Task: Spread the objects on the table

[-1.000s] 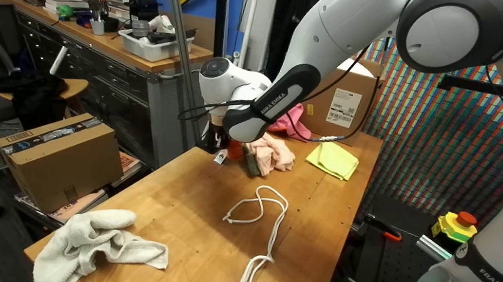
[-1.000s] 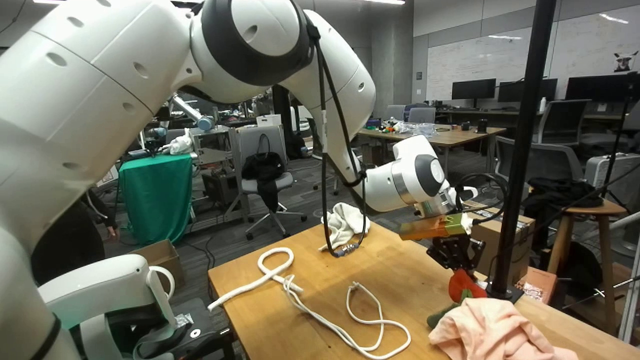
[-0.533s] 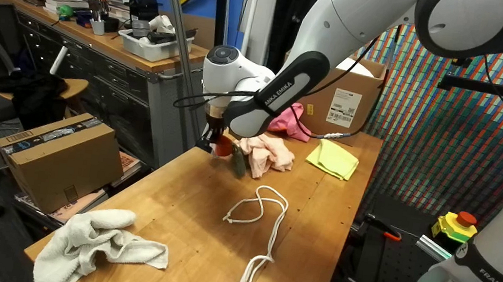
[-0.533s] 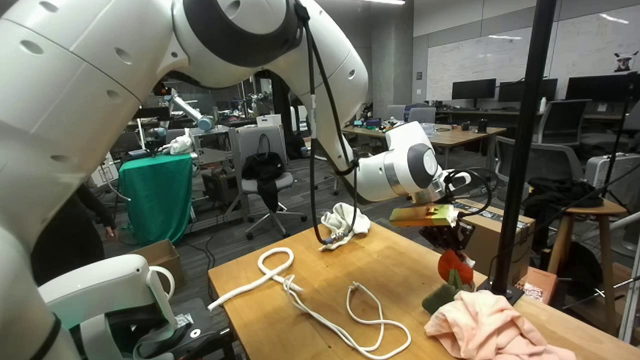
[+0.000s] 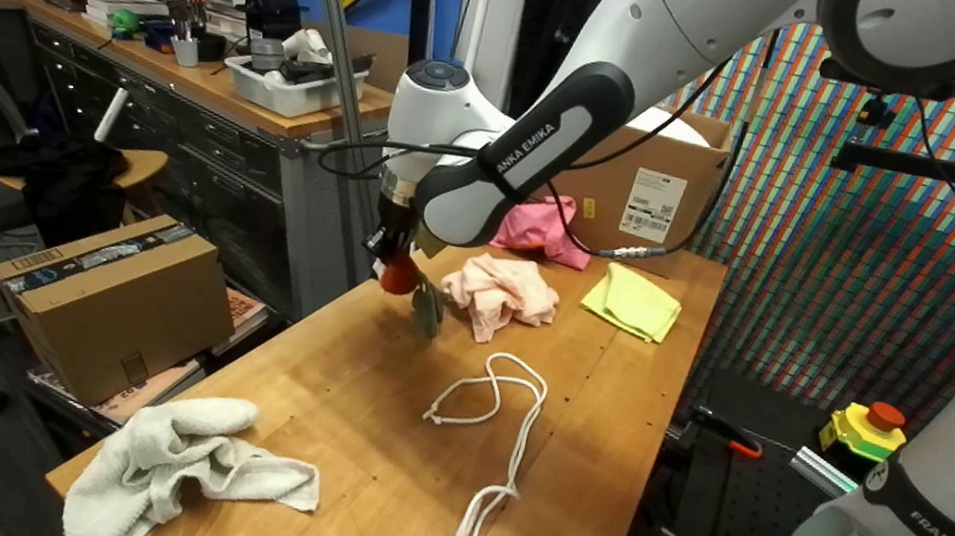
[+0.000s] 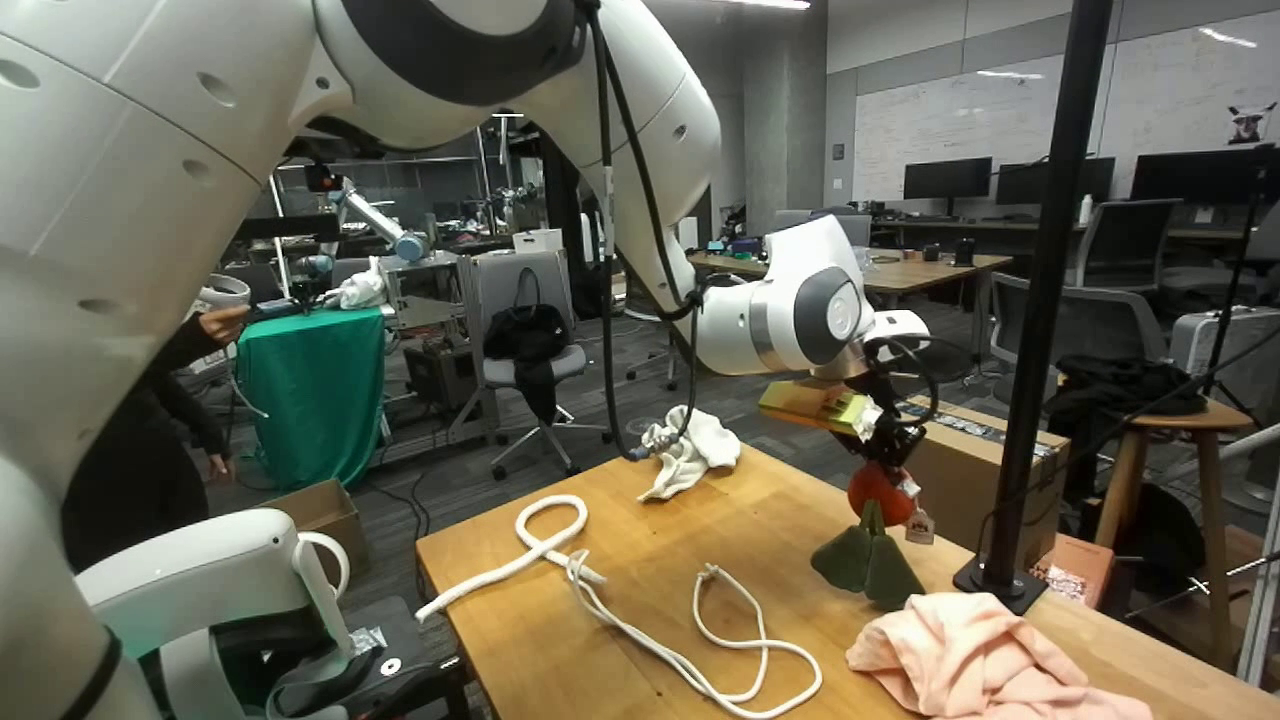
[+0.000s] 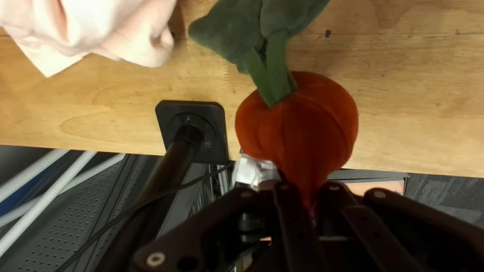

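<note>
The rounded red-orange plush body point(image 7: 298, 124), which looks stuffed, and the dark green fabric leaves point(image 7: 242, 30) joined to it should handle as one light, soft piece, more apt to squash than slip, and hardly fragile. The black hand point(image 7: 309, 190) is closed nearly all the way, its jaws pinching the narrow tapered tail of the body, so the piece hangs leaves down over the light wooden plank bench point(image 5: 360, 438), near its edge; whether the leaf tips brush the wood I cannot tell. That tail is a sensible hold, thin enough for a firm pinch, though the fat end will probably swing if carried fast (a small pale tag point(image 6: 919, 528) dangles beside it, too, and is no place to grip). Just beside lies the crumpled pale pink cloth point(image 5: 500, 295), limp by the look of it, best taken by a raised fold. The folded yellow-green cloth point(image 5: 633, 304), well apart, lies flat and offers only an edge or corner; the bunched whitish towel point(image 5: 180, 455), at a corner of the bench, looks thicker, with plump ridges to pinch.
</note>
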`<state>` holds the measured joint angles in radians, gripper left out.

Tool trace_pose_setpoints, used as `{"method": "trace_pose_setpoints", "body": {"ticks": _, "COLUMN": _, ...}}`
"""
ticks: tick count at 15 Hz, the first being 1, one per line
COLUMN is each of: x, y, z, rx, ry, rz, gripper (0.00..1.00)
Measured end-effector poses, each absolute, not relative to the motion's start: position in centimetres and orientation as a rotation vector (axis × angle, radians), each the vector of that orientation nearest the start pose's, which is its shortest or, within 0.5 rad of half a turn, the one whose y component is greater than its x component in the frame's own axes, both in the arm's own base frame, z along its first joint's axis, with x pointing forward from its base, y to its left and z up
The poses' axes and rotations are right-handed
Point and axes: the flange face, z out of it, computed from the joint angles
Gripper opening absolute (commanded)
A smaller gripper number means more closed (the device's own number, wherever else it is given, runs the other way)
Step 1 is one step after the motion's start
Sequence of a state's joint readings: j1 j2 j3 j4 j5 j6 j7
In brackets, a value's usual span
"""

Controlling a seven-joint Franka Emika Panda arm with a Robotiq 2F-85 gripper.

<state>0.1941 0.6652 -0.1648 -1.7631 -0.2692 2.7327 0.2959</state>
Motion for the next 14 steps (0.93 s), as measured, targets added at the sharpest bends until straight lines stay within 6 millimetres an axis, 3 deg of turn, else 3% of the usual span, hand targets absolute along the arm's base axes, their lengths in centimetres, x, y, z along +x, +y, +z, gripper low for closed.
{"method": "trace_pose_setpoints", "body": {"ticks": 4, "x": 68.0, "y": 6.7, "z": 20.6, "rx": -3.284, "ry": -0.096, "rz": -0.528, "gripper": 0.04}}
{"method": "trace_pose_setpoints", "body": {"ticks": 10, "x": 66.9, "y": 13.2, "z": 18.9, "rx": -3.242, "ry": -0.192, "rz": -0.560, "gripper": 0.04}}
{"method": "trace_pose_setpoints", "body": {"ticks": 14, "x": 66.2, "y": 16.1, "z": 17.5, "rx": -3.226, "ry": -0.207, "rz": -0.589, "gripper": 0.04}}
